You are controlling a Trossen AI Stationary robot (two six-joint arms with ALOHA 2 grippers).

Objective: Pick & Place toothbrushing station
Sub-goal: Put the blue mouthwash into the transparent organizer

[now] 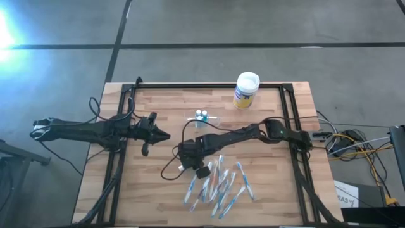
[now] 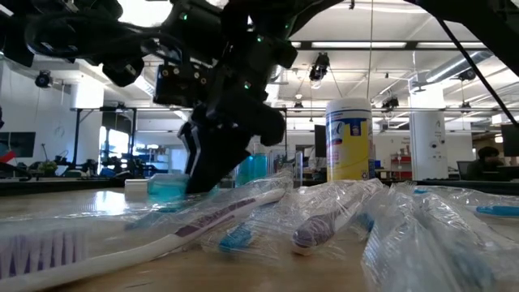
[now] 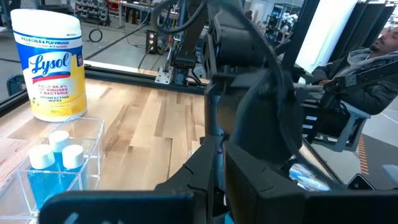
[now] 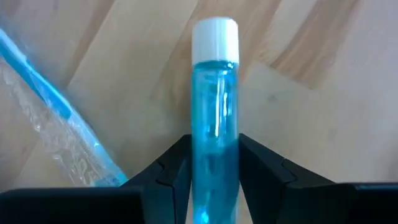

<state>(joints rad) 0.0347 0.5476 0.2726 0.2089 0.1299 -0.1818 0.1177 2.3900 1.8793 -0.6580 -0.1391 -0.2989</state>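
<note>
A blue bottle (image 4: 214, 118) is being clamped by the right end effector (image 4: 214, 171) beside wrapped toothbrushes (image 1: 218, 183); a tilted grip risks slippage.

One yellow-and-blue wipes canister (image 1: 246, 90) stands on the table. Four white-capped blue bottles show: three in the clear holder (image 3: 53, 169) and one (image 4: 215, 118) between the right gripper's (image 4: 214, 168) fingers. The wrapped toothbrushes (image 1: 218, 185) overlap, perhaps eight.

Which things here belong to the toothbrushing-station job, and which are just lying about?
Belonging:
- clear holder
- blue bottle, gripped by the right pincer
- wrapped toothbrushes

Lying about:
- Lysol canister
- cables

The left pincer waits at table's left.
</note>
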